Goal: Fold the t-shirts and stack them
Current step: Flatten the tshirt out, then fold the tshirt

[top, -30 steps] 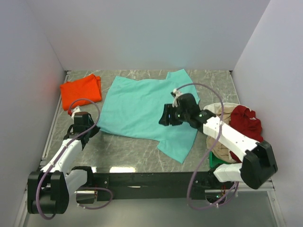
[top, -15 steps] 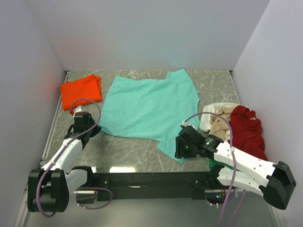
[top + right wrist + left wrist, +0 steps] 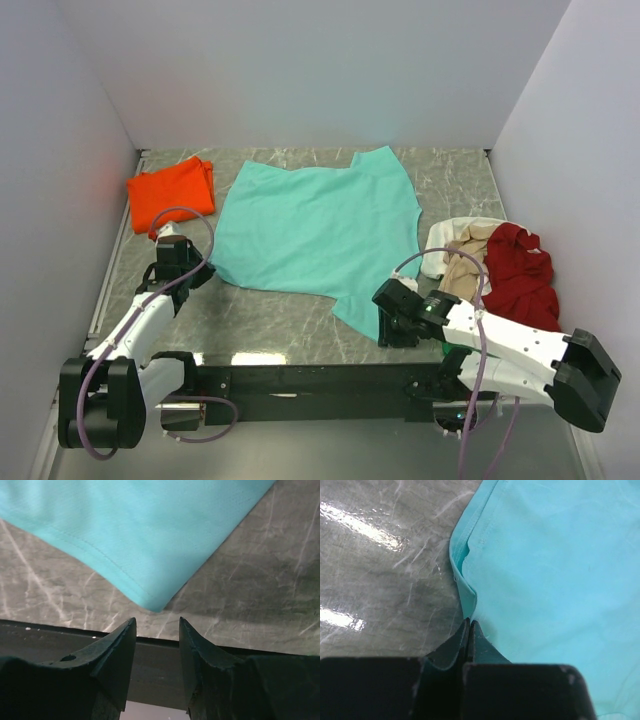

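A teal t-shirt (image 3: 315, 232) lies spread flat on the marble table. My left gripper (image 3: 186, 268) sits at its left near corner; in the left wrist view the jaws (image 3: 468, 624) are shut with the shirt's hem (image 3: 462, 582) running into the tips. My right gripper (image 3: 384, 322) is open and low at the shirt's near right corner; in the right wrist view the corner (image 3: 156, 605) lies just ahead of the gap between the fingertips (image 3: 157, 622), not touched. A folded orange t-shirt (image 3: 172, 190) lies at the far left.
A heap of shirts sits at the right: dark red (image 3: 522, 272), beige (image 3: 463, 268) and white (image 3: 442, 240). White walls enclose the table on three sides. The black base rail (image 3: 300, 378) runs along the near edge, right under the right gripper.
My right arm has swung from over the middle of the teal shirt back and down to its near right corner. The left arm has stayed put.
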`<state>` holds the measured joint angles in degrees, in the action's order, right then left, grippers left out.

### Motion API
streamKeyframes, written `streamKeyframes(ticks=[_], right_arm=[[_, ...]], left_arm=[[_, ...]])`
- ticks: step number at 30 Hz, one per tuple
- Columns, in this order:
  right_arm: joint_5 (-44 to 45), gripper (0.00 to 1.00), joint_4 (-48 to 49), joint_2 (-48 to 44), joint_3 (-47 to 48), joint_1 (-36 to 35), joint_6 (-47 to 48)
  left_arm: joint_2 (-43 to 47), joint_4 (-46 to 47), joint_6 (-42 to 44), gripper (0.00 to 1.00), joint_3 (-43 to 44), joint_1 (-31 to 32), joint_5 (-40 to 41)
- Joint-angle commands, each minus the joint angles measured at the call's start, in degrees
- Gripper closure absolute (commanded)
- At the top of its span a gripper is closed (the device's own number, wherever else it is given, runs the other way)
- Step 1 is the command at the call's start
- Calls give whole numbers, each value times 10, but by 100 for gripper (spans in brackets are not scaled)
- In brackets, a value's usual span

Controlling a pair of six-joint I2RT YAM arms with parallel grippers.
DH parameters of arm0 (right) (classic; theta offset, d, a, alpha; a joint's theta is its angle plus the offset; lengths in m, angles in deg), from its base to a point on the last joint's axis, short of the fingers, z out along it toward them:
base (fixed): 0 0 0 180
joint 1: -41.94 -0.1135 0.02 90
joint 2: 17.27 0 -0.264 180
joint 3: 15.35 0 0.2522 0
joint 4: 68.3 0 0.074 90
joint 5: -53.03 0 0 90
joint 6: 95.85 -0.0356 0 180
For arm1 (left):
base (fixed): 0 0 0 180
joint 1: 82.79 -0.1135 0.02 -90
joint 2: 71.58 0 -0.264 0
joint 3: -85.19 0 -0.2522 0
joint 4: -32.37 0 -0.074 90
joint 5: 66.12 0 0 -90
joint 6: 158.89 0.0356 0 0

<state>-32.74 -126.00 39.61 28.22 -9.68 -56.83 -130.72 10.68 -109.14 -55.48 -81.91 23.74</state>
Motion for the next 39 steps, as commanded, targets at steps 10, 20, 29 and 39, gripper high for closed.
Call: streamKeyframes(ticks=[10, 20, 29, 39], right_arm=[[33, 59, 63, 35, -22, -4, -24], [28, 67, 67, 43, -36, -4, -25], [27, 100, 19, 10, -25, -4, -28], [31, 100, -29, -18, -13, -30, -46]], left_arm=[[-5, 24, 11, 100, -2, 2, -21], [-5, 18, 11, 99, -1, 10, -11], [7, 8, 6, 100, 5, 10, -6], [40, -13, -4, 100, -1, 10, 26]])
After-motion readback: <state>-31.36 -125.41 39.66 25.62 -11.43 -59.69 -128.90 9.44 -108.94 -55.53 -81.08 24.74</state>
